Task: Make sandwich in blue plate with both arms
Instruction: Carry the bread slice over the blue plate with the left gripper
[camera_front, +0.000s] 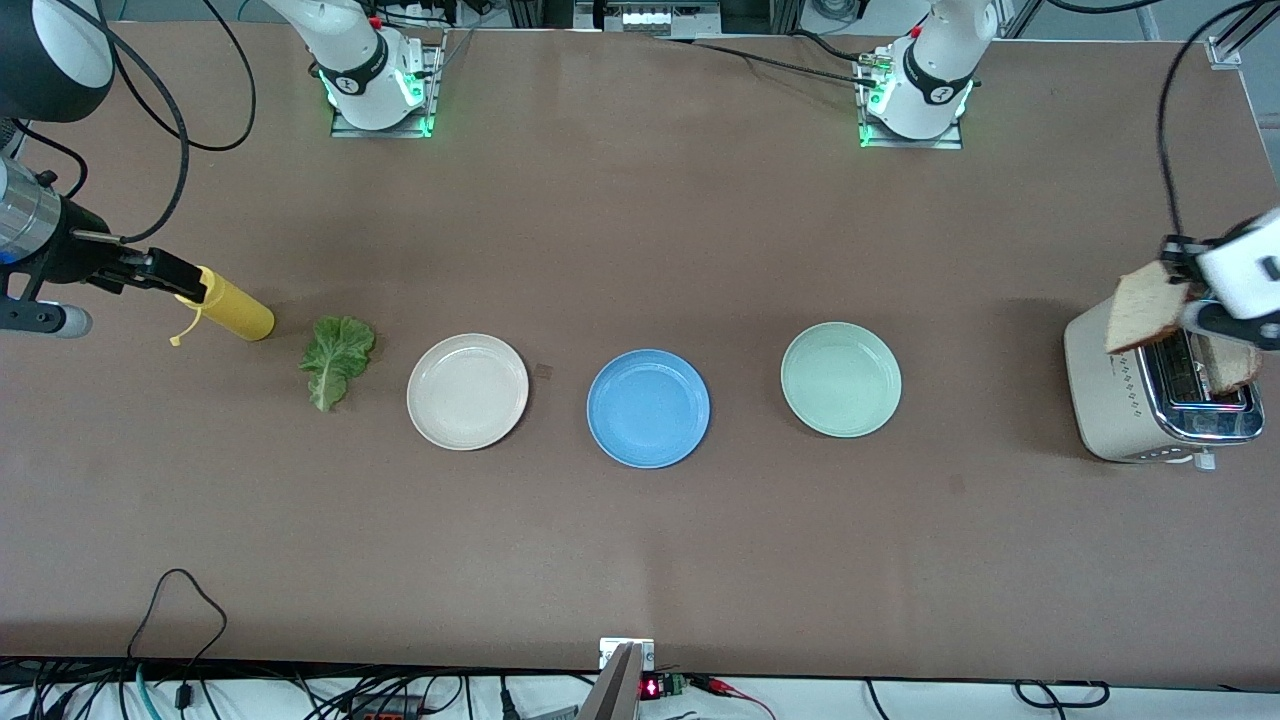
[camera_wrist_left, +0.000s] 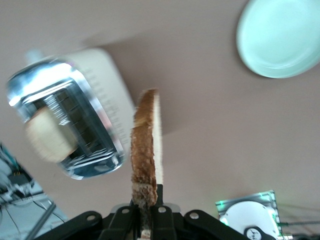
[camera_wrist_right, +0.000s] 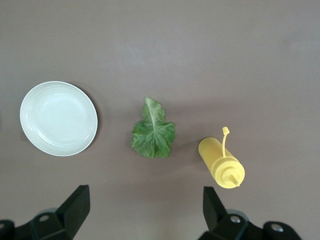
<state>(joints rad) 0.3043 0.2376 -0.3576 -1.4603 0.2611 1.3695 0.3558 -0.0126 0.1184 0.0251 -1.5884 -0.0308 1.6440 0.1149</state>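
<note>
Over the toaster (camera_front: 1150, 400), the left gripper (camera_wrist_left: 146, 220) pinches one bread slice (camera_front: 1145, 308) on edge; a second slice (camera_front: 1228, 365) stands in a slot; right gripper (camera_wrist_right: 145, 210) spread above lettuce (camera_wrist_right: 153, 132); three plates, blue plate (camera_front: 648, 408) between

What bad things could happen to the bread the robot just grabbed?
The left gripper pinches only the top edge of the bread slice while it is up over the toaster, so the slice might tip or slip out. The blue plate lies well toward the table's middle, so a long carry could shake it loose. A second slice sticks out of the toaster close by and might get bumped.
</note>
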